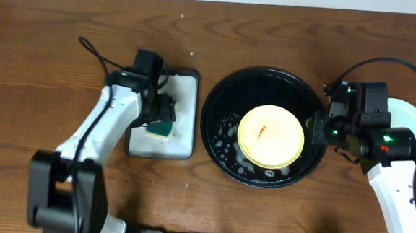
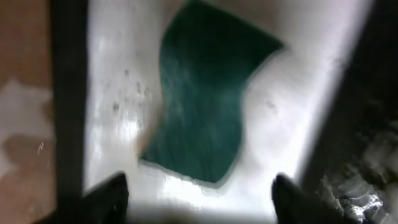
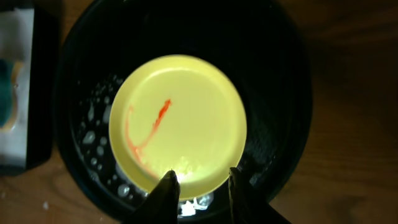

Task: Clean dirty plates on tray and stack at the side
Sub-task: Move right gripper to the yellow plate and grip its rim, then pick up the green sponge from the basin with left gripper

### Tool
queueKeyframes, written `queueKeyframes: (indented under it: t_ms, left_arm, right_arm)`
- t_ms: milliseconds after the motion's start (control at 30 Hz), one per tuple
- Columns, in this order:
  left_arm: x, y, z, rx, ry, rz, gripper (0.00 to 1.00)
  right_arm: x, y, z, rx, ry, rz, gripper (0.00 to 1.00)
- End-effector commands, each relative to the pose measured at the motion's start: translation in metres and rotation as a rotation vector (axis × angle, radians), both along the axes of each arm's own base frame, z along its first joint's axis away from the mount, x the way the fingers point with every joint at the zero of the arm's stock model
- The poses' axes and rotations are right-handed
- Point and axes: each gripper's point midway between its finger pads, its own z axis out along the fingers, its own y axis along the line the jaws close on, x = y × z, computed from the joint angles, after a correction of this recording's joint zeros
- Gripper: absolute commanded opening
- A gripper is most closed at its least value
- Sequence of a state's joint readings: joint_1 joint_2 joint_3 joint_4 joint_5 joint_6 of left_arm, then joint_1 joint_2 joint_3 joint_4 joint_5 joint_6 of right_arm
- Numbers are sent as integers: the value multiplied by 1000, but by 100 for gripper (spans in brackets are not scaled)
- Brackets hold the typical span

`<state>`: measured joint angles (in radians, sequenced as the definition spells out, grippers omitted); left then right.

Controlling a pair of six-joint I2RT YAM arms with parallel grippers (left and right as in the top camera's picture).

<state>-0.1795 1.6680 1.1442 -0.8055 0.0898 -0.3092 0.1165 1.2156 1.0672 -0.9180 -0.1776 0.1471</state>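
Yellow plate, red-smeared, centred in black tray; right gripper at its near rim, narrowly parted. Left gripper wide above green sponge.

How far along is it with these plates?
Done: a pale green plate sits beside the tray. In hand: the left fingers hang open over the sponge; the right fingers hover open by the yellow plate. Left: its red smear needs wiping, then stacking.

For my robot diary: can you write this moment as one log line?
left gripper: open, above green sponge | right gripper: open, at edge of yellow plate | plate: red smear, in black tray
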Motion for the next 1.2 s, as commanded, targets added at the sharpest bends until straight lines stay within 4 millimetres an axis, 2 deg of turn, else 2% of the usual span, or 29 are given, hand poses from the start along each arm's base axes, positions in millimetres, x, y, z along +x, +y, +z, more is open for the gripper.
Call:
queueKeyframes:
  t_ms: [0,100,200,233,267,367,500,533,567,633,667,767,800,867,1033,1167]
  left_arm:
    - [6,8,-34,58,26,2,63]
    - [8,6,-58,62,68,-4,53]
    - [2,5,-75,60,120,-5,25]
    - [1,5,-78,58,129,-6,19]
    - [0,4,-78,56,133,-6,8]
    - [-2,5,-72,56,140,-6,8]
    - [-1,4,-51,56,139,-6,9]
    - [-1,4,-45,55,134,-6,17]
    - [0,4,-40,53,123,-6,32]
    - [0,4,-32,50,104,-6,47]
    - [1,4,-30,49,97,-6,51]
    - [2,4,-31,49,93,-6,52]
    - [2,4,-34,49,93,-7,52]
    - [-1,5,-42,49,97,-6,43]
    - [-13,7,-66,52,112,-6,8]
    - [-17,8,-64,56,129,-17,7]
  right_arm:
    - [-5,7,1,17,17,38,25]
    - [-9,7,-2,14,43,38,24]
    - [-12,6,-3,13,53,38,24]
    - [-12,6,-4,12,55,38,24]
    - [-12,6,-4,12,56,38,24]
    - [-13,6,-4,12,57,38,24]
    - [-13,6,-6,10,65,38,25]
    - [-13,6,-8,9,73,38,25]
    - [-14,5,-12,7,84,36,26]
    - [-15,5,-21,5,111,35,26]
    - [-16,5,-27,3,131,35,27]
    - [-20,4,-45,-4,196,34,27]
    - [-21,4,-51,-6,218,34,27]
    - [-20,5,-60,-9,253,34,25]
    - [-15,4,-75,-20,292,27,25]
    - [-6,0,-89,-23,312,12,27]
